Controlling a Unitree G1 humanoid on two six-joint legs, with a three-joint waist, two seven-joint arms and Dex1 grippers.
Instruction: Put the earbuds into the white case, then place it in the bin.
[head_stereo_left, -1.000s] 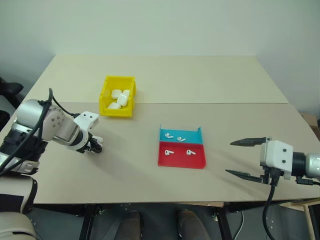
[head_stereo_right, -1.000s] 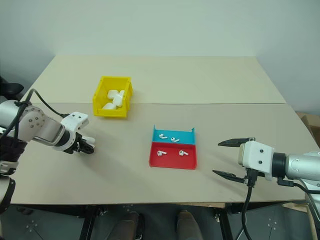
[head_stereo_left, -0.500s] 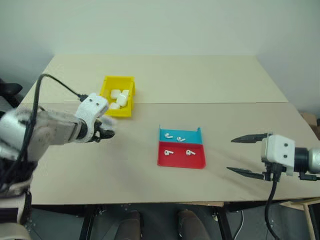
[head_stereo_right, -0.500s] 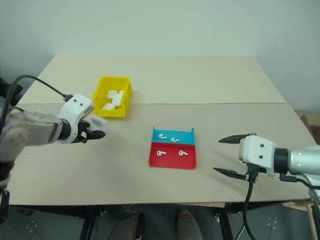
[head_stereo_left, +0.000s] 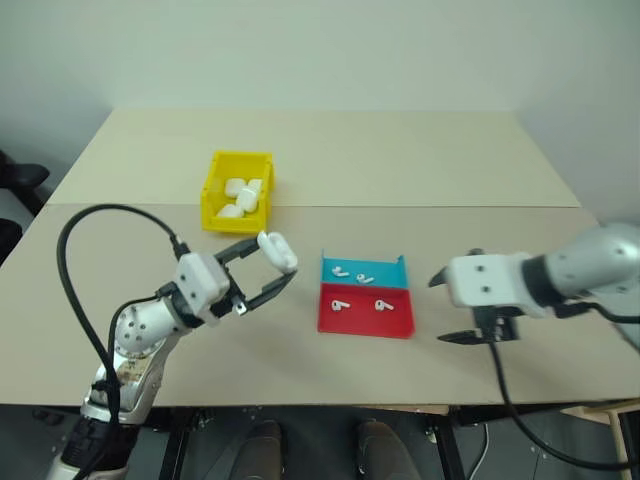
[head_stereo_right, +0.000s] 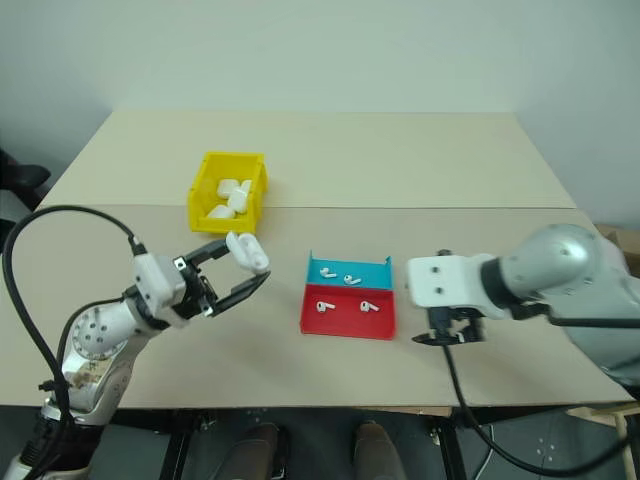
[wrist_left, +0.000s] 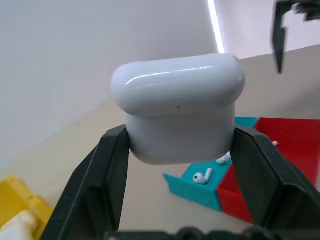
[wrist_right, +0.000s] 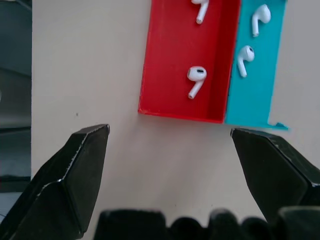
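Clearly, left gripper (head_stereo_left: 272, 270) clamps white case (head_stereo_left: 278, 251) at fingertips.

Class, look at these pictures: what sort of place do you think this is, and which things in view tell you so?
Probably a robot test bench in a lab or workshop: a plain table against a bare wall, small sorting containers, namely a yellow bin, blue tray and red tray, and a white case held in the left end effector.

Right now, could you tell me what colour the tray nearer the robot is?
The nearer tray is red, clearest in the right wrist view.
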